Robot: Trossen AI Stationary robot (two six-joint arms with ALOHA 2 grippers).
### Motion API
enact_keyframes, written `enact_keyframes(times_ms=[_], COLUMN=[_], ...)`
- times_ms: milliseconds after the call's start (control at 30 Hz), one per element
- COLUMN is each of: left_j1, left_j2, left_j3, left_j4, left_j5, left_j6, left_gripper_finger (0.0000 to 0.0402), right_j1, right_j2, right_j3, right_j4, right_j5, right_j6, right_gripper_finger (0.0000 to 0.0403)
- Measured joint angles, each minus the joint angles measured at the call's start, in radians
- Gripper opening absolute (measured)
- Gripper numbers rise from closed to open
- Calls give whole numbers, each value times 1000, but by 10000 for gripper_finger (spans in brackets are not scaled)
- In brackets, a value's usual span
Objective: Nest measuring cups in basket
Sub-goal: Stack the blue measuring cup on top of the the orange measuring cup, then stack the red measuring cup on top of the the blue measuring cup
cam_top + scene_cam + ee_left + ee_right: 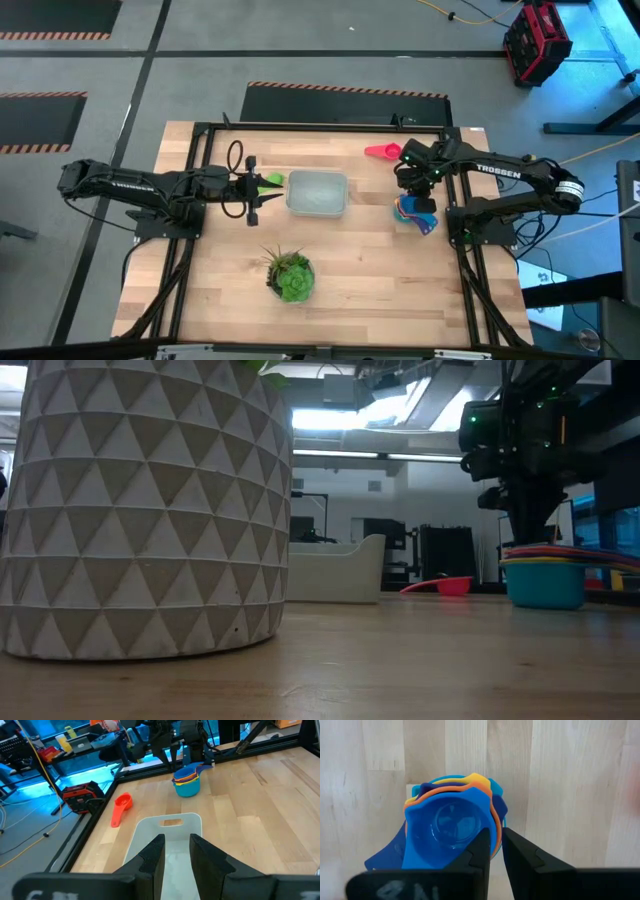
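Note:
Several measuring cups sit nested in a stack (415,212) (545,575) (450,825) on the table's right side, blue on top, handles toward the near right. My right gripper (418,185) (496,842) stands above the stack's far rim, shut on it. A pink cup (382,152) (121,806) lies on its own near the far edge. A green cup (271,181) lies between my left gripper (258,190) (177,847) and the pale basket (318,193) (150,832). The left gripper is open by a narrow gap and touches nothing. My right gripper comes down from above on the stack's rim (496,822). One finger (481,847) is over the inside of the top blue cup and the other (517,852) is outside the cups, with several walls between them. The stack stands upright with its base on the table (545,600).
A leafy plant (291,278) in a white patterned pot (145,510) stands near the table's near edge, in front of the basket. Bare wood lies between the basket and the stack. A dark frame rail (320,127) runs along the far edge.

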Motion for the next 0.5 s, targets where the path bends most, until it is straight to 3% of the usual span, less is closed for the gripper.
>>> enact_keyframes(times_ms=[500], left_j1=[0], left_j2=[0], left_j3=[0], left_j4=[0], left_j5=[0], left_j6=[0], left_gripper_finger=[82], right_j1=[0], right_j2=[0], right_j3=[0], right_j4=[6], right_j5=[0], right_j6=[0], right_gripper_finger=[55])
